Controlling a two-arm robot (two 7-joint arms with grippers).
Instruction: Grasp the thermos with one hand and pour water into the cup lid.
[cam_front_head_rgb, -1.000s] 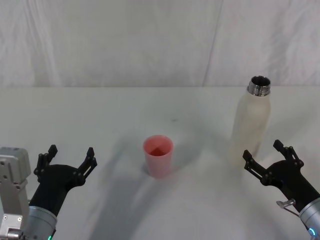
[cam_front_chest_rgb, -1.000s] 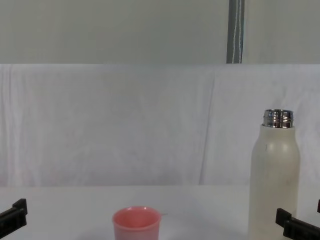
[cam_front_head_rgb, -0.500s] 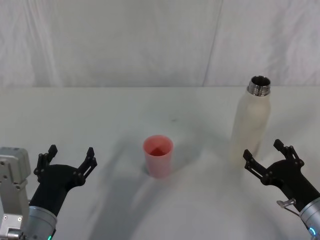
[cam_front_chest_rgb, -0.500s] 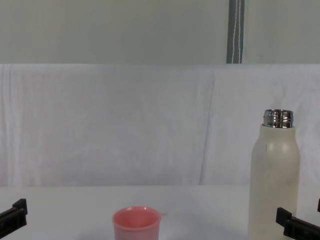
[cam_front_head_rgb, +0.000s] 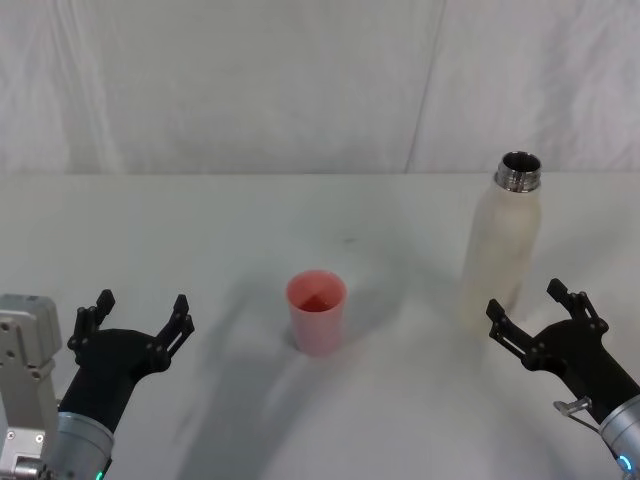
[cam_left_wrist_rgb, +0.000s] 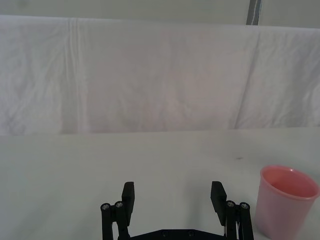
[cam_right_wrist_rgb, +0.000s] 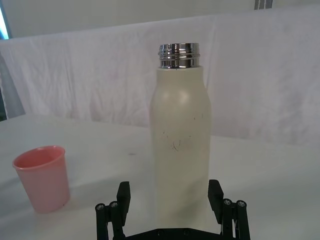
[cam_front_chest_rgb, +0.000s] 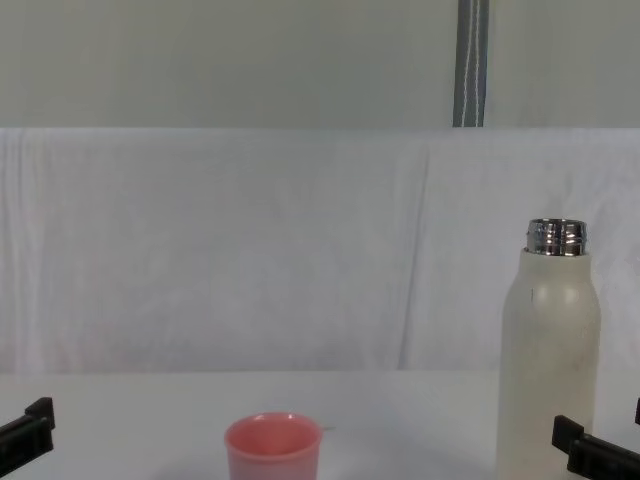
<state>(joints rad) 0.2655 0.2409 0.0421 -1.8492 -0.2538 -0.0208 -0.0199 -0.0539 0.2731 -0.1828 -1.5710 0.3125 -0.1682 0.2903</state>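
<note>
The cream-white thermos (cam_front_head_rgb: 500, 250) stands upright at the right of the table, its steel neck uncapped; it also shows in the right wrist view (cam_right_wrist_rgb: 181, 145) and chest view (cam_front_chest_rgb: 549, 370). The pink cup lid (cam_front_head_rgb: 317, 311) stands upright at the table's middle (cam_left_wrist_rgb: 286, 201) (cam_right_wrist_rgb: 42, 177) (cam_front_chest_rgb: 273, 449). My right gripper (cam_front_head_rgb: 533, 315) is open just in front of the thermos, its fingers (cam_right_wrist_rgb: 123, 195) short of the bottle's sides. My left gripper (cam_front_head_rgb: 138, 315) is open near the front left, well left of the cup lid, with nothing between its fingers (cam_left_wrist_rgb: 128, 195).
A white cloth covers the table (cam_front_head_rgb: 250, 230) and hangs as a backdrop behind it. A grey vertical pole (cam_front_chest_rgb: 471, 62) stands behind the backdrop. Open tabletop lies between the cup lid and the thermos.
</note>
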